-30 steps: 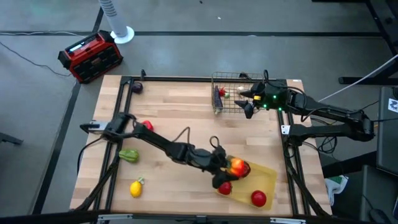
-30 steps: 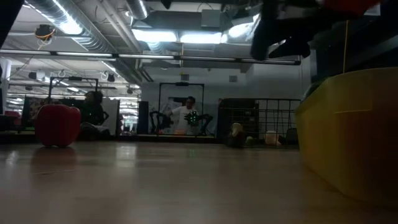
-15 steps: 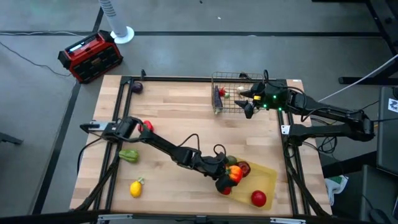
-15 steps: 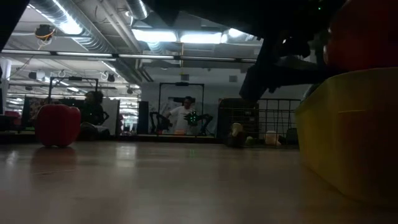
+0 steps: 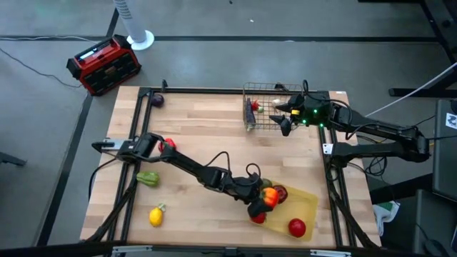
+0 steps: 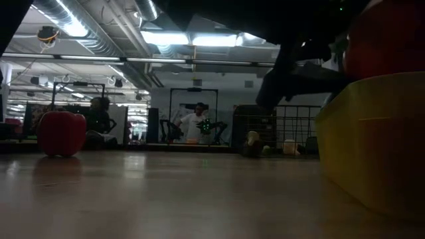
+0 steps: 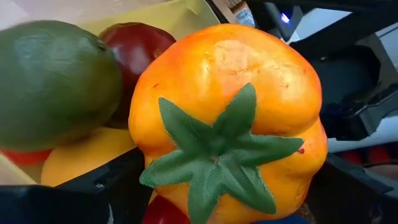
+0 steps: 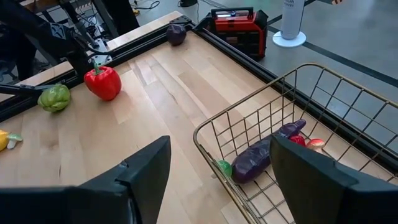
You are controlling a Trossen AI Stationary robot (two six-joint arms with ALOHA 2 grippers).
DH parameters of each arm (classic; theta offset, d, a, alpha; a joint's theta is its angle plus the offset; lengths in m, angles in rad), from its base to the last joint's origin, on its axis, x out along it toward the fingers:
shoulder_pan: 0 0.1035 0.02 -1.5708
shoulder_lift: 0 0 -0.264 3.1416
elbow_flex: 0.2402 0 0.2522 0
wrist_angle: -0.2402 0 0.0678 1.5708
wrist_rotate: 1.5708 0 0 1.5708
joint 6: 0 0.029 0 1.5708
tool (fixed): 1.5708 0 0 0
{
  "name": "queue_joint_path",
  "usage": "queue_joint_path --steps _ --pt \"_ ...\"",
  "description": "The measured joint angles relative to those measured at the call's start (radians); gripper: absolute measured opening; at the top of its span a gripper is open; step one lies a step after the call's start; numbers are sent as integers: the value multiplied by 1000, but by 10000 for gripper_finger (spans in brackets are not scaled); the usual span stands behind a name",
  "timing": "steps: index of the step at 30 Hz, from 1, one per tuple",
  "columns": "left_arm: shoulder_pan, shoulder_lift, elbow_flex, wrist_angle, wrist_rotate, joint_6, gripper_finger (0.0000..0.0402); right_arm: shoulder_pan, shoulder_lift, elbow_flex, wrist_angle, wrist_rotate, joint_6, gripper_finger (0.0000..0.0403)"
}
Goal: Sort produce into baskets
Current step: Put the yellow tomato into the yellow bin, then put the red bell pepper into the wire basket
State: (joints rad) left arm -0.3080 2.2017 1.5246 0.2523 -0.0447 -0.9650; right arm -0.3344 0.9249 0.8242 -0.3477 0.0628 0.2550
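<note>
We find the left gripper (image 5: 263, 202) spread around an orange pepper (image 7: 230, 118) over the tray (image 5: 303, 207); right gripper (image 5: 284, 118) spread above the basket (image 8: 323, 124).

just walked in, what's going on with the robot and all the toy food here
The robot is sorting toy produce. The left hand is over the yellow tray, fingers wide around an orange pepper; whether it still grips is unclear. The right hand waits, open, over the wire basket, which holds an eggplant. A red pepper, green pepper, lemon and another purple piece lie unsorted.
</note>
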Motion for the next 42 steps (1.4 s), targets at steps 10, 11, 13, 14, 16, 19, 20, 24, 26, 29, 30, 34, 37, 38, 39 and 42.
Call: queue_joint_path --steps 10,11,13,14,16,19,20,24,26,29,30,34,37,38,39,42 --pt "3 0 0 13 17 -39 342 0 0 0 0 0 0 269" --pt "3 0 0 13 16 -42 342 0 0 0 0 0 0 269" --pt "3 0 0 13 16 -38 343 0 0 0 0 0 0 269" --pt "3 0 0 13 16 -26 343 0 0 0 0 0 0 269" --pt "3 0 0 13 16 -19 343 0 0 0 0 0 0 269" --pt "3 0 -1 14 17 -39 343 0 0 0 0 0 0 269" --pt "3 0 -1 15 16 -45 343 0 0 0 0 0 0 269" --pt "3 0 -1 15 16 -27 343 0 0 0 0 0 0 269" --pt "3 0 -1 16 17 -15 347 0 0 0 0 0 0 269" --pt "3 0 -1 17 36 6 363 0 0 0 0 0 0 269" --pt "2 0 -1 17 39 8 371 0 0 0 0 0 0 269" --pt "2 0 -1 18 40 19 397 0 0 0 0 0 0 269" --pt "2 0 -1 18 41 34 393 0 0 0 0 0 0 269" --pt "2 0 -1 18 41 39 391 0 0 0 0 0 0 269" --pt "4 0 -1 18 46 45 391 0 0 0 0 0 0 269" --pt "15 -3 -2 17 104 90 391 0 0 0 -1 0 0 269"
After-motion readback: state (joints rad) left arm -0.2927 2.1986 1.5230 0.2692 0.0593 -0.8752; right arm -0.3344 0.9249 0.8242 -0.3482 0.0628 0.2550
